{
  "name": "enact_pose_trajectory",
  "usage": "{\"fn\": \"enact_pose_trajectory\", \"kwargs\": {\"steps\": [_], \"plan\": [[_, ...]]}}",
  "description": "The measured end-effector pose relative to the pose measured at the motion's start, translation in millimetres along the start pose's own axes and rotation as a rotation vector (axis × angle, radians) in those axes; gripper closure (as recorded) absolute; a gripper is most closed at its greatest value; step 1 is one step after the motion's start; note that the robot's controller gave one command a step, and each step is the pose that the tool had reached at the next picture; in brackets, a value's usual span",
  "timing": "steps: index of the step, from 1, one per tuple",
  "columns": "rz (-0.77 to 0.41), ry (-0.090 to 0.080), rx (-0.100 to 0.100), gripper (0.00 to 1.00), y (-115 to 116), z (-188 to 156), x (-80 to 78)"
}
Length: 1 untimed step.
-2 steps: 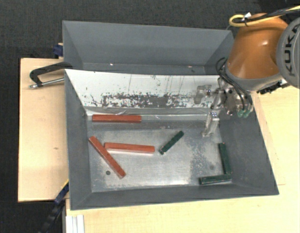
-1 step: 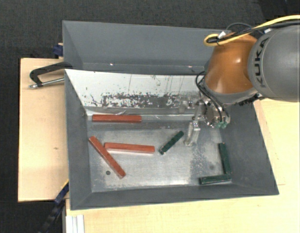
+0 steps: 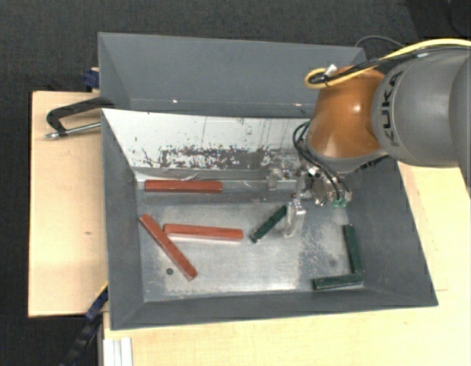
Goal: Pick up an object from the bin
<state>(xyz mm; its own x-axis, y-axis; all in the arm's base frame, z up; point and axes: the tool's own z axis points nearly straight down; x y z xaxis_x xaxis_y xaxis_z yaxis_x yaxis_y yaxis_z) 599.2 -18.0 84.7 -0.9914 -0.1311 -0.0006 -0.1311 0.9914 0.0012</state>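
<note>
A dark green stick (image 3: 267, 226) slants away lower-left from just beside the gripper (image 3: 296, 221); whether the gripper is spread or pressed together, I cannot tell.

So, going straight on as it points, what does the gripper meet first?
Probably the right end of the slanted dark green stick mid-bin, just beside the gripper; depth is unclear, so it may instead touch the bare bin floor next to it.
</note>
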Motion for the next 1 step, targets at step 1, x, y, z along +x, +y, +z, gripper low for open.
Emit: {"fn": "enact_pose_trajectory", "kwargs": {"steps": [1], "plan": [[0.097, 0.0, 0.0, 1.0, 56.8, 13.9, 15.7]]}}
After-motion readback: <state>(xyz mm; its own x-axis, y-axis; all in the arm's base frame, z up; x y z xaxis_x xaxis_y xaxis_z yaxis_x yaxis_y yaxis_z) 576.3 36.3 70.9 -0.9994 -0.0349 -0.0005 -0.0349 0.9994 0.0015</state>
